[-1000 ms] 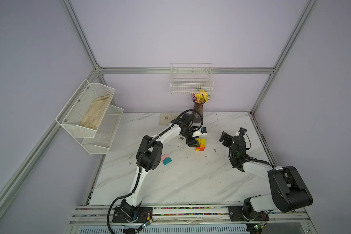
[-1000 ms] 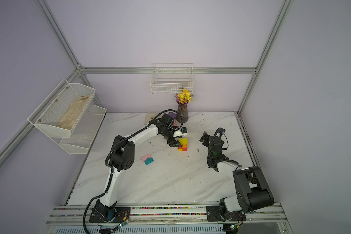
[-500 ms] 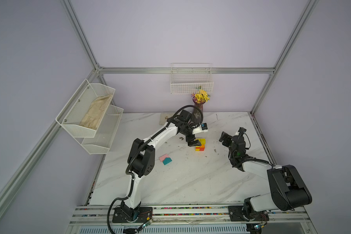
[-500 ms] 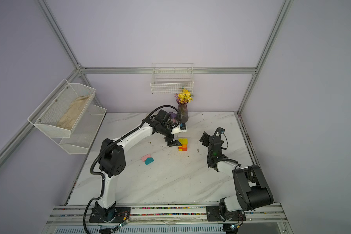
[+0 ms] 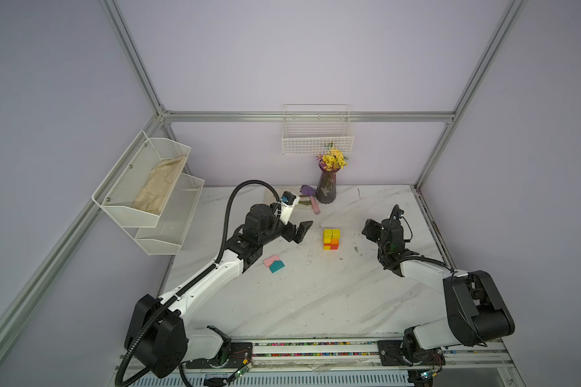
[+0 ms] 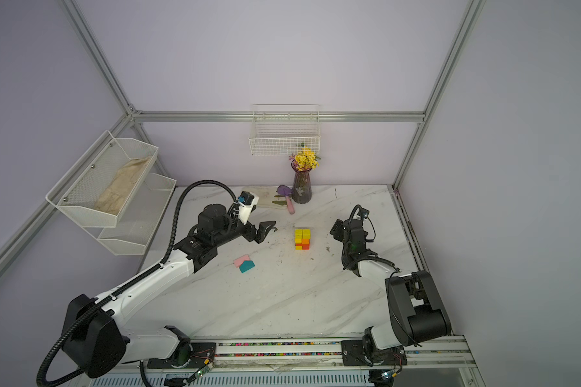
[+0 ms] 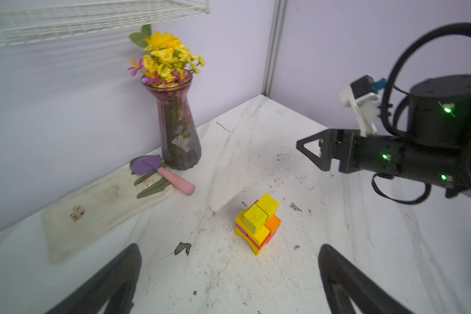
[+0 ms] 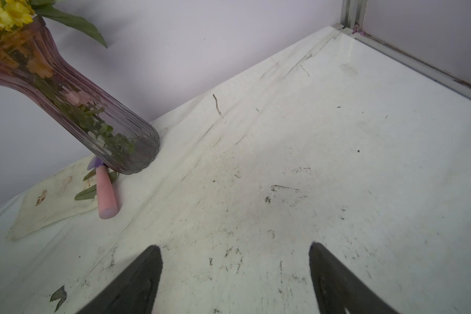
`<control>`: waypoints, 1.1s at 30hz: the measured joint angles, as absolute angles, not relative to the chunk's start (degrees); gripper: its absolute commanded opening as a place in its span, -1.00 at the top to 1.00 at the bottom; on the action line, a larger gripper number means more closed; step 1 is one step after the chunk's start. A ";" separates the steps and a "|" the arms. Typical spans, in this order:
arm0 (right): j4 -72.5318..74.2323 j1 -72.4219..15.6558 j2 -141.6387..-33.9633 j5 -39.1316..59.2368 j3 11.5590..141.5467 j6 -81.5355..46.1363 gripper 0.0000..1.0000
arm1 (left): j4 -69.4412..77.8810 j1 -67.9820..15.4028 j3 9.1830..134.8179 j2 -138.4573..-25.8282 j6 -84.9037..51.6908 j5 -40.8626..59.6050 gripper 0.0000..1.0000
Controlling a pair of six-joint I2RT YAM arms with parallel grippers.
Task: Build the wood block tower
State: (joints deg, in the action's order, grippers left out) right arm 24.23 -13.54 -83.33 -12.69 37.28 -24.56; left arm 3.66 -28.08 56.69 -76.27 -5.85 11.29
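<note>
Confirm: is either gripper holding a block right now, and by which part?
Nothing is held. The left gripper is open and empty beside the tower; the right gripper is open too, with only table showing between its jaws.

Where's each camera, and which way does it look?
Top views: high in front, looking down on the table; both arms show.
Left wrist: on the left arm, facing the tower and vase; left end effector and right end effector show.
Right wrist: on the right arm, facing vase and back corner; its fingers show.
Both wrist views share the vase.
</note>
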 measured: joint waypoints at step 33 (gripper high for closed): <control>22.85 -18.17 -89.62 -0.21 40.97 -21.54 -0.68 | 11.62 -27.46 55.70 -104.38 -30.92 16.32 -0.90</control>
State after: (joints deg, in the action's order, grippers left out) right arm 22.85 -18.17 -89.62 -0.21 40.97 -21.54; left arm 11.62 -27.46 55.70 -104.38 -30.92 16.32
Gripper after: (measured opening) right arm 0.844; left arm 0.950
